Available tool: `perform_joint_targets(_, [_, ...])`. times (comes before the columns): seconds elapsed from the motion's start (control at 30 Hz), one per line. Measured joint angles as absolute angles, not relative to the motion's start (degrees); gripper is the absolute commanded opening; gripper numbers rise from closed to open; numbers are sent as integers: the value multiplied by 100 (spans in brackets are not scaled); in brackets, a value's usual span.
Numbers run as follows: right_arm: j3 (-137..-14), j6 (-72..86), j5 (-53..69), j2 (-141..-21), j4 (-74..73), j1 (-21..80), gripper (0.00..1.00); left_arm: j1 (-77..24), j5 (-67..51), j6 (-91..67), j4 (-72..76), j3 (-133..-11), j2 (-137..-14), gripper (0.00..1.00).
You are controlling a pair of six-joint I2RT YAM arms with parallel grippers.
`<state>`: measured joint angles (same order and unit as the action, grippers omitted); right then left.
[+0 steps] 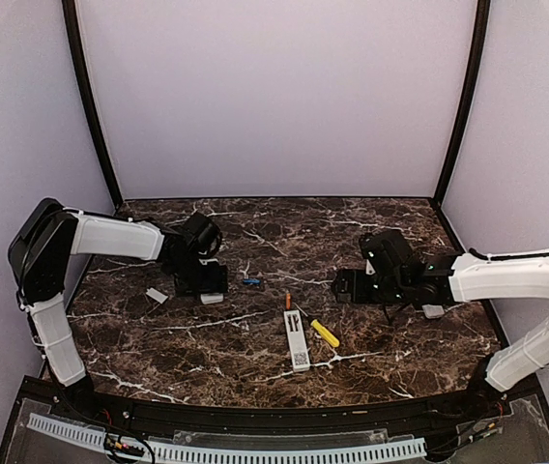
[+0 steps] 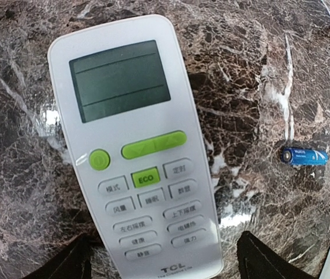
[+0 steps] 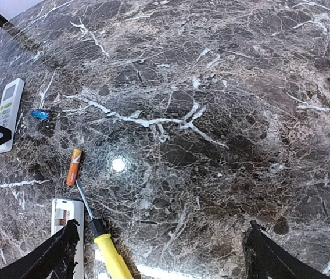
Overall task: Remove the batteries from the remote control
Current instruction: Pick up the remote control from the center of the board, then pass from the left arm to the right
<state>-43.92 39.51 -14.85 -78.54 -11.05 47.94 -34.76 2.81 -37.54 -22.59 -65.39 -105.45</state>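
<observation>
Jaws stood wide on both arms over the marble table (image 1: 255, 372).
Low centre lay the slim remote (image 1: 297, 340) beside the screwdriver (image 1: 325, 333). Just above sat the orange battery (image 1: 287, 301), then the blue battery (image 1: 250, 281). The left gripper (image 2: 164, 250) straddled the big remote (image 2: 136, 151), and the right gripper (image 3: 162, 232) gaped over bare marble.

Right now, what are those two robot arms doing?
Neither arm holds anything. The left gripper hangs open over a white remote with green buttons, face up on the dark marble table. The right gripper is open above bare table. A small blue battery and an orange battery already lie loose on the table.
</observation>
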Motion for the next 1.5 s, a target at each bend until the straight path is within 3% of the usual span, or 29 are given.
perform_joint_targets(0.17, [-4230,3964,-1487,-7808,-991,4707,96,-3623,727,-3726,-2659,-6912,-10829,78])
perform_joint_targets(0.43, [-4176,4001,-1461,-7808,-838,4615,96,-3701,1144,-3629,-3044,-7116,-10993,51])
perform_joint_targets(0.63, [-4176,4025,-1411,-7708,-816,4600,96,-3704,1125,-3649,-2985,-7024,-10903,39])
perform_joint_targets(1.0, [-4217,3927,-585,-6731,-360,4595,99,-3697,510,-3594,-2373,-6069,-8650,34])
perform_joint_targets(1.27, [-4718,3728,1247,-6810,819,4609,99,-3697,-1527,-3253,-591,-5509,-7113,34])
perform_joint_targets(1.5, [-5513,3769,2189,-7544,1704,4947,99,-3697,-3404,-3245,528,-5325,-6908,33])
